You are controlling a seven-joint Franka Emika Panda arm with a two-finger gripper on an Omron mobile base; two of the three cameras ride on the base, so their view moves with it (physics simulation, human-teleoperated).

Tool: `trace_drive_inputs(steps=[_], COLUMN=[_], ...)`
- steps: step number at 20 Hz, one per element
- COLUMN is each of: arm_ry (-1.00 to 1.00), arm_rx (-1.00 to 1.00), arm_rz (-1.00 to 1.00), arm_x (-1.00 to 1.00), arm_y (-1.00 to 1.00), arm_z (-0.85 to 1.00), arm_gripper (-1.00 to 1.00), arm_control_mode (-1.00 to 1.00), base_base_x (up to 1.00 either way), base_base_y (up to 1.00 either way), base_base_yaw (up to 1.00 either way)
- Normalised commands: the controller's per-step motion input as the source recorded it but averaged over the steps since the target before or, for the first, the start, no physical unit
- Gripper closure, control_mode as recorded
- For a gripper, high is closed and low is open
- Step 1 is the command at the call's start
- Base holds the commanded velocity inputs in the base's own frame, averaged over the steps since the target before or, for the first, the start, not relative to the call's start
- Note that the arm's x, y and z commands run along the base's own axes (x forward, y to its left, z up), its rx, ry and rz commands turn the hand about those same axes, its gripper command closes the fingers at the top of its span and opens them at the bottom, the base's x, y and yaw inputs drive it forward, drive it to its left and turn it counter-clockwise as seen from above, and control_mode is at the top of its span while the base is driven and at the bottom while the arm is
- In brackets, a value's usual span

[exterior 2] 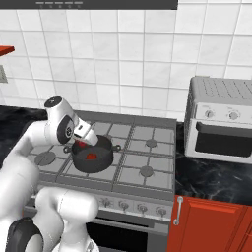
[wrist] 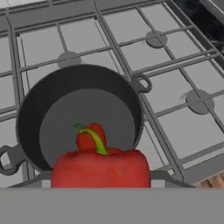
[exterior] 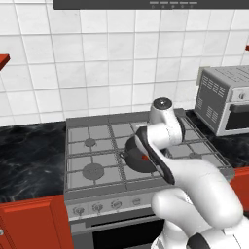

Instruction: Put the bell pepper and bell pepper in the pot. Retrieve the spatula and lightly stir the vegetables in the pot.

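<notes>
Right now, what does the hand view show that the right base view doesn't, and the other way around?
Hand view: a large red bell pepper close to the camera at the bottom, green stem up, held above the pot, with a second bell pepper lying inside on the pot's floor.

Right base view: the white arm reaching over the stove, the toaster oven on the counter to the right, red cabinets and the tiled wall.

Both: the dark pot on the stove grates with red inside it.
</notes>
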Motion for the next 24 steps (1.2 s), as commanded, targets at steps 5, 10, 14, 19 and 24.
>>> trace_drive_inputs(steps=[5, 10, 14, 19, 24], arm_ry=[0.07, 0.00, 0.00, 0.00, 0.00], arm_rx=[0.17, 0.01, 0.00, 0.02, 0.00], arm_rz=[-0.02, 0.00, 0.00, 0.00, 0.00], arm_x=[0.18, 0.33, 0.37, 0.28, 0.14], arm_y=[0.09, 0.07, 0.13, 0.07, 0.00], arm_z=[-0.44, -0.25, -0.23, -0.27, -0.30], arm_gripper=[1.00, 1.00, 1.00, 1.00, 1.00], arm_control_mode=[-1.00, -1.00, -1.00, -1.00, -1.00], base_base_x=[0.00, 0.00, 0.00, 0.00, 0.00], base_base_y=[0.00, 0.00, 0.00, 0.00, 0.00], base_base_yaw=[0.00, 0.00, 0.00, 0.00, 0.00])
